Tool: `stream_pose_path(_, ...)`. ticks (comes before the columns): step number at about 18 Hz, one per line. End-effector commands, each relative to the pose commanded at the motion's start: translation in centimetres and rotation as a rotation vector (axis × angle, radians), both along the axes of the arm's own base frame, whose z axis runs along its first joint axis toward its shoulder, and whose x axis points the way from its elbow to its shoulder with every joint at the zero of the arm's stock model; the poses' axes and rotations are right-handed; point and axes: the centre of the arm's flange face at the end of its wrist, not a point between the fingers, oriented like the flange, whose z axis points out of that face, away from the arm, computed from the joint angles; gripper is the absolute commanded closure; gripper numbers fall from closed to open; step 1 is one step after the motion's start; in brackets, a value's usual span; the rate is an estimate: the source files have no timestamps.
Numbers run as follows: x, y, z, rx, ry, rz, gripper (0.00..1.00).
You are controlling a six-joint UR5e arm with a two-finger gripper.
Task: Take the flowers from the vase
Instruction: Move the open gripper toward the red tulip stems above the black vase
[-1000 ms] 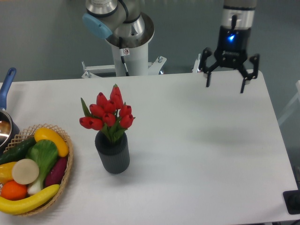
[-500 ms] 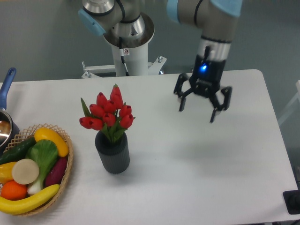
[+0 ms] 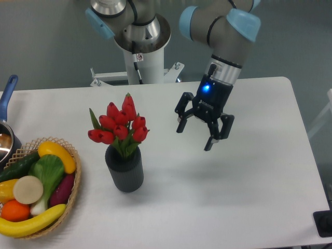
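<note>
The flowers, a bunch of red tulip buds with green leaves, stand upright in the vase, a short dark ribbed cylinder on the white table left of centre. The stems are hidden inside the vase. My gripper hangs above the table to the right of the flowers, tilted, with its fingers spread open and empty. It is roughly a vase-width or more away from the buds and touches nothing.
A wicker basket of fruit and vegetables sits at the left front edge. A pan with a blue handle is at the far left. The arm's base stands behind the table. A dark object is at the right front corner.
My gripper has moved from the far right back of the table leftward and forward toward the flowers, tilting as it came. It stays open. The flowers and vase have not moved.
</note>
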Motion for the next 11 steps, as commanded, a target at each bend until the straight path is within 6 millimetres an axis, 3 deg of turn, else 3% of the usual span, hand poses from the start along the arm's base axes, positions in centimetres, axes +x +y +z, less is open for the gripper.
stream_pose_path(6,2.3,0.0,-1.4,0.11,-0.213,0.031,0.0)
stream_pose_path(11,3.1,0.1,-1.5,0.116,-0.226,0.024,0.0)
